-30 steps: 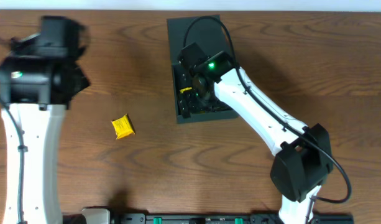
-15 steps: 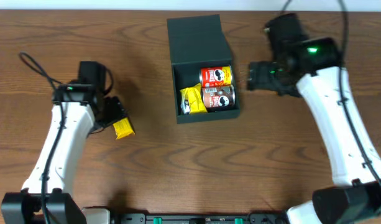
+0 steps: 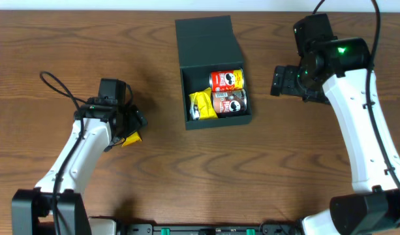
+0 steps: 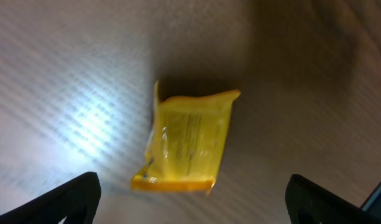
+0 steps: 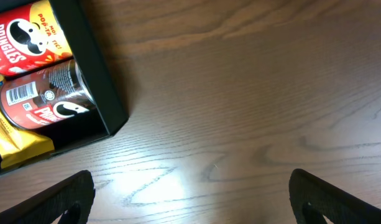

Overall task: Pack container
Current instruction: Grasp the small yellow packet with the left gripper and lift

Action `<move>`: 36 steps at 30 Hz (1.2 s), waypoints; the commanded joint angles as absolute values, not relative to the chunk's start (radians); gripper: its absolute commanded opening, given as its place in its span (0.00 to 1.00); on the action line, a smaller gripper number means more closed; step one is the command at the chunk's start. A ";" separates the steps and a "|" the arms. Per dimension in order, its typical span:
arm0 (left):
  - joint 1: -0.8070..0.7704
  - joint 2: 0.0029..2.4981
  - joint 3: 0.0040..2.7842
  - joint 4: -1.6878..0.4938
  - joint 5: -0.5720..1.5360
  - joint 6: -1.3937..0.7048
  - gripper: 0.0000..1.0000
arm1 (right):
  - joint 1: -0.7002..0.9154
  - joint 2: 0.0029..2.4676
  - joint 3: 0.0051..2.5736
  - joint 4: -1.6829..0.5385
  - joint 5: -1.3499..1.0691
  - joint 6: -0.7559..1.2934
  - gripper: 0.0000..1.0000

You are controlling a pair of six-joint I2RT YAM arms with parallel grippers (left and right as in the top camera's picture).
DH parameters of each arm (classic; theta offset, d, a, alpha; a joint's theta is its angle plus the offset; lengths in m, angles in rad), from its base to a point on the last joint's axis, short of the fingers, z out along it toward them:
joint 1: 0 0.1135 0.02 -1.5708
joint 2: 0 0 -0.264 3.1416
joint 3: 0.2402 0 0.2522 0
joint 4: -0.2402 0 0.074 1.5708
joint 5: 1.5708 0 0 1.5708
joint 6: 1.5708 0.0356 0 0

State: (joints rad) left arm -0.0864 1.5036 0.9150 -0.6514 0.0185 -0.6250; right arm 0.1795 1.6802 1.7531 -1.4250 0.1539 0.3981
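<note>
The dark container (image 3: 186,98) lies open at the table's middle back, its flap lid (image 3: 206,39) folded away from me. Inside are a red and a brown snack can (image 3: 227,91) and a yellow packet (image 3: 201,104). The right wrist view shows its corner (image 5: 100,81) with the cans (image 5: 35,74). A second yellow packet (image 3: 130,138) lies on the table at the left. My left gripper (image 3: 126,124) is open right above it; in the left wrist view the packet (image 4: 189,142) lies between the spread fingers (image 4: 191,202). My right gripper (image 3: 281,81) is open and empty, right of the container.
Brown wooden table (image 3: 206,176). Each arm's black cable loops near its wrist, at the left (image 3: 56,88) and at the right (image 3: 366,26). A dark rail (image 3: 200,228) runs along the front edge.
The right arm has pulled out of the container to its right side. The left arm has swung in from the far left and come down over the loose yellow packet.
</note>
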 commanded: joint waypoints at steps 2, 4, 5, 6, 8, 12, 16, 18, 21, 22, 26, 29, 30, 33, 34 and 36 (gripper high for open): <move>-0.099 1.560 0.910 -0.616 0.001 -0.558 0.98 | 0.178 1.680 1.759 -1.427 0.168 0.399 0.99; -0.102 1.579 0.910 -0.609 -0.008 -0.530 0.99 | 0.178 1.680 1.759 -1.427 0.168 0.399 0.99; -0.101 1.599 0.910 -0.611 -0.010 -0.528 0.99 | 0.178 1.680 1.760 -1.429 0.168 0.399 0.99; -0.101 1.614 0.910 -0.611 -0.010 -0.527 0.99 | 0.178 1.680 1.759 -1.430 0.168 0.399 0.99; -0.102 1.643 0.910 -0.611 -0.010 -0.528 0.99 | 0.178 1.680 1.759 -1.436 0.168 0.399 0.98; -0.102 1.703 0.910 -0.597 -0.012 -0.527 1.00 | 0.178 1.680 1.760 -1.439 0.168 0.399 0.98; -0.101 1.731 0.910 -0.567 -0.025 -0.505 1.00 | 0.178 1.680 1.759 -1.441 0.168 0.399 0.99; -0.101 1.732 0.910 -0.564 -0.040 -0.496 1.00 | 0.178 1.680 1.759 -1.441 0.168 0.399 0.99; -0.101 1.732 0.910 -0.561 -0.062 -0.486 1.00 | 0.178 1.680 1.759 -1.440 0.168 0.399 0.99; -0.101 1.732 0.910 -0.558 -0.062 -0.473 1.00 | 0.178 1.680 1.759 -1.439 0.168 0.399 0.99; -0.101 1.732 0.910 -0.529 -0.062 -0.418 1.00 | 0.178 1.680 1.759 -1.440 0.168 0.399 0.99; -0.102 1.732 0.910 -0.514 -0.053 -0.402 0.95 | 0.178 1.680 1.759 -1.440 0.168 0.399 0.99; -0.102 1.732 0.910 -0.512 -0.051 -0.402 0.93 | 0.178 1.680 1.759 -1.440 0.168 0.399 0.99; -0.102 1.732 0.910 -0.513 -0.046 -0.403 0.87 | 0.178 1.680 1.760 -1.440 0.168 0.399 0.99; -0.102 1.732 0.910 -0.514 -0.045 -0.403 0.87 | 0.178 1.680 1.759 -1.440 0.168 0.399 0.99; -0.102 1.732 0.910 -0.514 -0.045 -0.403 0.81 | 0.178 1.680 1.759 -1.440 0.168 0.399 0.99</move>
State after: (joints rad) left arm -0.1001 1.7191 0.9150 -0.5148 -0.0364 -0.4171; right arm 0.1795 1.6802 1.7531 -1.4395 0.1543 0.3985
